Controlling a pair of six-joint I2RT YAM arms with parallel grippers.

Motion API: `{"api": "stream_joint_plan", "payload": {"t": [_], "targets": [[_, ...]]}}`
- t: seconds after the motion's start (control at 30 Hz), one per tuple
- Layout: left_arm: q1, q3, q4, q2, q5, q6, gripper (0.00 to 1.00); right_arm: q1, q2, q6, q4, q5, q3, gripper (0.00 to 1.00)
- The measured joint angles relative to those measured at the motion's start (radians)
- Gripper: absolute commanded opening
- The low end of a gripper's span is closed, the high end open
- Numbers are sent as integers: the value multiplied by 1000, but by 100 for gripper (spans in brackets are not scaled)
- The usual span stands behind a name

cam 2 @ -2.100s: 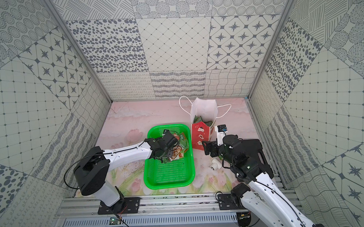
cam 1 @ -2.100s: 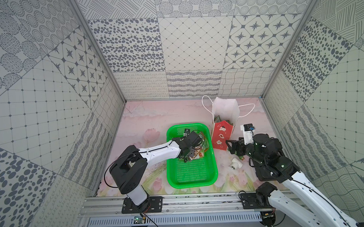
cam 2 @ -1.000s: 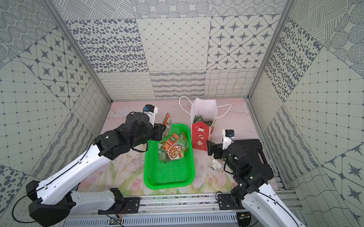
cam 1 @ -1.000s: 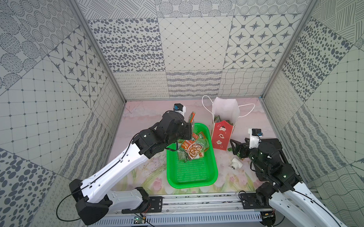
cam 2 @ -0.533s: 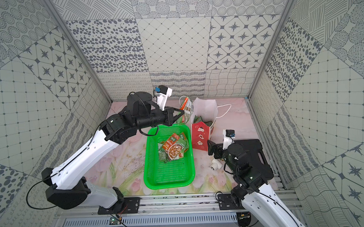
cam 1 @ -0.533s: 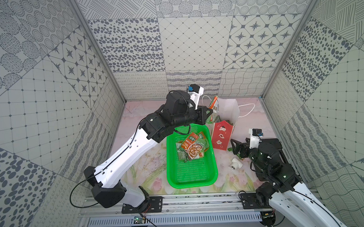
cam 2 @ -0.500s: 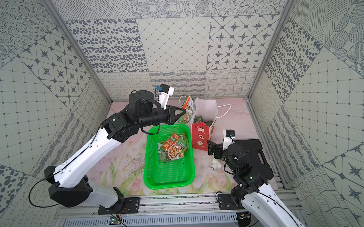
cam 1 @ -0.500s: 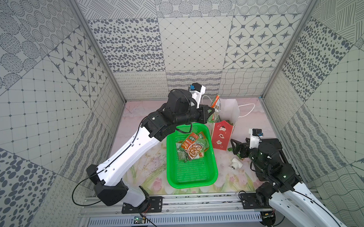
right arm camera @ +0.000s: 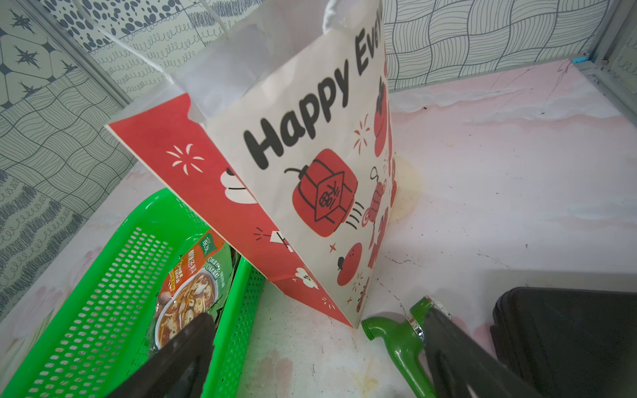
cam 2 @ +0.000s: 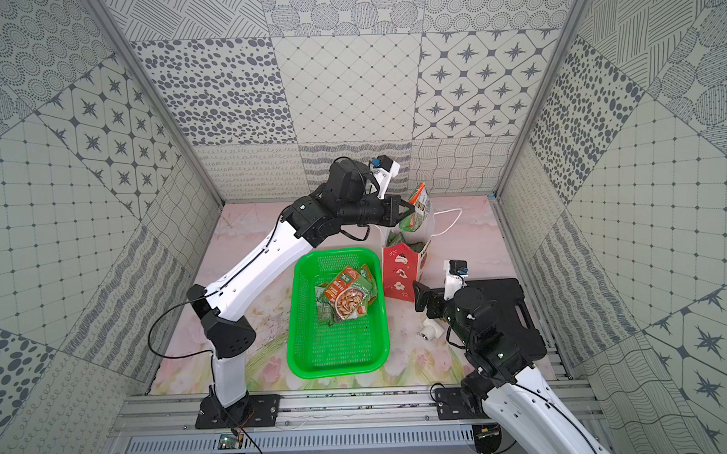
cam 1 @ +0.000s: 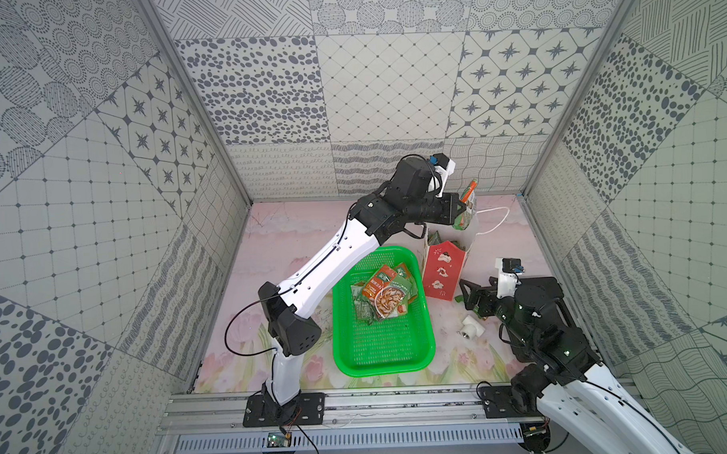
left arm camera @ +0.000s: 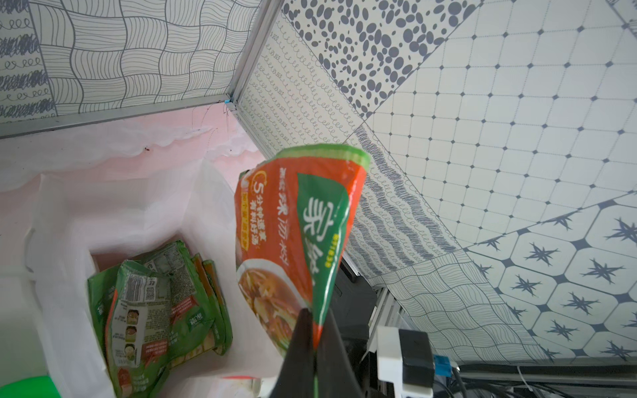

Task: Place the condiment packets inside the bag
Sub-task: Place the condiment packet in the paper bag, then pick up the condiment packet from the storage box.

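We see the packet (left arm camera: 296, 241) as glossy, crinkled plastic film, like the packets (left arm camera: 158, 303) in the bag (right arm camera: 310, 138). The bag is smooth matt paper with a white cord handle (cam 1: 494, 219). The basket (cam 1: 383, 366), at the centre of a top view, is shiny green perforated plastic. The table (right arm camera: 517, 172) is smooth pink print, scuffed. The rail (cam 1: 401, 401) along the bottom edge is brushed metal. The left arm (cam 1: 334, 258) wears glossy white plastic, and the case (right arm camera: 568, 327) is matt black.
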Motion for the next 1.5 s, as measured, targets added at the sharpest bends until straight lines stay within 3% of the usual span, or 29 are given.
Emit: {"api": "stream_joint_plan", "payload": {"t": [0.07, 0.4, 0.53, 0.8, 1.0, 1.17, 1.5], "targets": [[0, 50, -31, 43, -8, 11, 31, 0, 6, 0, 2, -4, 0, 97], [0, 58, -127, 26, -31, 43, 60, 0, 16, -3, 24, -40, -1, 97], [0, -84, -118, -90, -30, 47, 74, 0, 16, -4, 35, -71, -4, 97], [0, -559, -36, -432, -94, 52, 94, 8, 22, -15, 72, -146, -10, 97], [0, -910, 57, -660, -198, 47, 99, 90, 84, -45, 116, -180, -11, 94], [0, -1162, 127, -801, -312, 35, 100, 249, 187, -102, 157, -158, -6, 92], [50, -1501, 255, -946, -499, 23, 100, 489, 504, -195, 188, -14, 111, 84]]}}
